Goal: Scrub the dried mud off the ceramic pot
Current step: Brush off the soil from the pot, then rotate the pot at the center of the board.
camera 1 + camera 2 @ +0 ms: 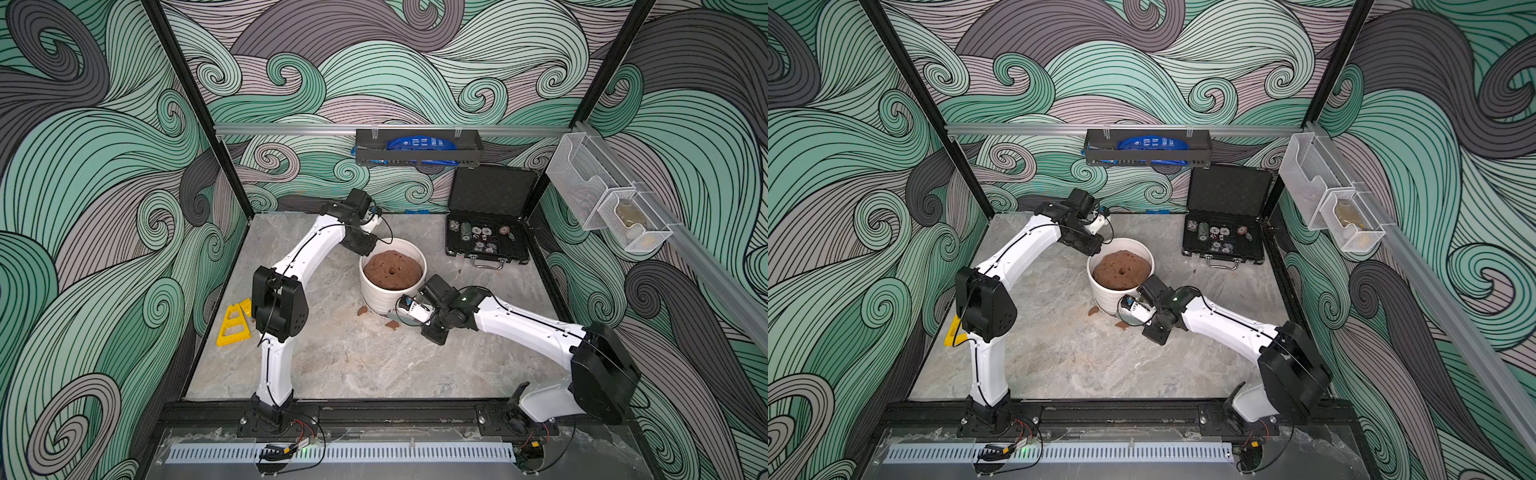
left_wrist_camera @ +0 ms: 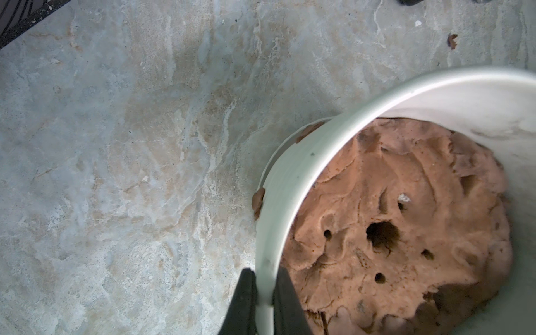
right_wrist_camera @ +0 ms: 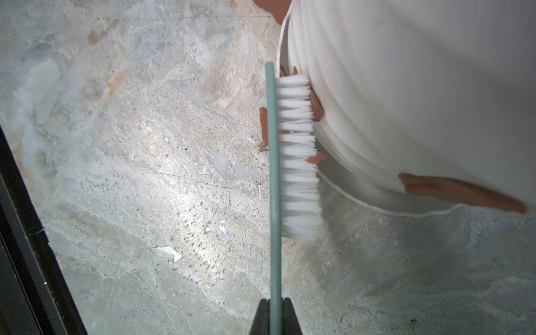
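The white ribbed ceramic pot [image 1: 374, 297] [image 1: 1108, 296] stands mid-table, filled with a brown domed soil mass [image 1: 392, 270]. My left gripper [image 2: 264, 278] is shut on the pot's rim [image 2: 290, 179] at its far-left side, one finger outside and one inside. My right gripper [image 3: 275, 304] is shut on the thin teal handle of a brush [image 3: 298, 156], whose white bristles press against the pot's lower wall [image 3: 406, 87]. Dried mud patches [image 3: 461, 193] cling to the wall near its base, one [image 3: 317, 108] behind the bristles. More dried mud [image 2: 257, 200] sticks on the outer wall, and flakes [image 1: 391, 325] lie at the pot's foot.
An open black case of poker chips [image 1: 488, 245] sits at the back right. Yellow plastic pieces [image 1: 235, 326] lie at the left edge behind my left arm. A black rack [image 1: 419, 147] hangs on the back wall and white mesh baskets [image 1: 602, 199] on the right wall.
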`<state>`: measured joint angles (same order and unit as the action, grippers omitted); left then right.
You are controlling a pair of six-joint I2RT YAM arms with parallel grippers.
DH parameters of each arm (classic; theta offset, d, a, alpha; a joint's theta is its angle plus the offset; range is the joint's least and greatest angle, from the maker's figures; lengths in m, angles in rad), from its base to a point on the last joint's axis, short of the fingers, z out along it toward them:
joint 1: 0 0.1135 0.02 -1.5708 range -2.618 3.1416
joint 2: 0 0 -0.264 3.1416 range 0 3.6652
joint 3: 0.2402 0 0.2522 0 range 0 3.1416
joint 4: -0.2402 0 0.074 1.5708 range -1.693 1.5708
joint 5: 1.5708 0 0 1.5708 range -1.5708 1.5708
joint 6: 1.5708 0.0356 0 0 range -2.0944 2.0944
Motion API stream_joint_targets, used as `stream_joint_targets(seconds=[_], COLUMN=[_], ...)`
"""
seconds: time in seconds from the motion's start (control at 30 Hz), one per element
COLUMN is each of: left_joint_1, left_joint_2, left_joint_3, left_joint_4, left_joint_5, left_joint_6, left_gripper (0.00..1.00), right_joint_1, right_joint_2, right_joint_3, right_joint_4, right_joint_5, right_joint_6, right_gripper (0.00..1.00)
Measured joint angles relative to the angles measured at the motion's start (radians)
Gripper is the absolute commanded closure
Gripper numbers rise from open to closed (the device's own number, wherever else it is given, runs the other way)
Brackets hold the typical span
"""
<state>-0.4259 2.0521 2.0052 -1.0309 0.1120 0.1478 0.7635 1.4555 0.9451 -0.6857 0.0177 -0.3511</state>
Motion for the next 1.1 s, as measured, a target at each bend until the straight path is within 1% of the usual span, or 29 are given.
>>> stream_joint_targets(seconds=[0.13,0.27,0.43,0.67,0.73,0.87,0.97,1.1], left_joint_1=[0.002,0.005,0.007,0.007,0.007,0.007,0.006,0.006], left_joint_2=[0.008,0.013,0.019,0.032,0.034,0.035,0.030,0.000], left_joint_3=[0.011,0.019,0.027,0.053,0.059,0.069,0.079,0.079], left_joint_4=[-0.003,-0.009,-0.014,-0.030,-0.035,-0.043,-0.046,-0.048], left_joint_5=[0.010,0.022,0.029,0.035,0.035,0.058,0.067,0.071], left_joint_6=[0.017,0.023,0.032,0.048,0.051,0.050,0.029,-0.029], left_gripper=[0.98,0.97,0.93,0.87,0.82,0.61,0.55,0.39], right_joint_1=[0.059,0.113,0.105,0.067,0.055,0.044,0.042,0.032], right_joint_2=[0.003,-0.003,-0.048,-0.151,-0.160,-0.160,-0.167,-0.210], right_joint_3=[0.000,0.002,0.030,0.049,0.049,0.049,0.048,0.040], right_joint_4=[-0.028,-0.062,-0.084,-0.047,-0.041,-0.039,-0.031,-0.014], right_joint_5=[0.023,0.021,0.014,-0.030,-0.036,-0.049,-0.061,-0.092], right_joint_6=[-0.001,-0.002,-0.008,-0.016,-0.019,-0.027,-0.029,-0.031], right_gripper=[1.00,1.00,1.00,1.00,1.00,1.00,1.00,1.00])
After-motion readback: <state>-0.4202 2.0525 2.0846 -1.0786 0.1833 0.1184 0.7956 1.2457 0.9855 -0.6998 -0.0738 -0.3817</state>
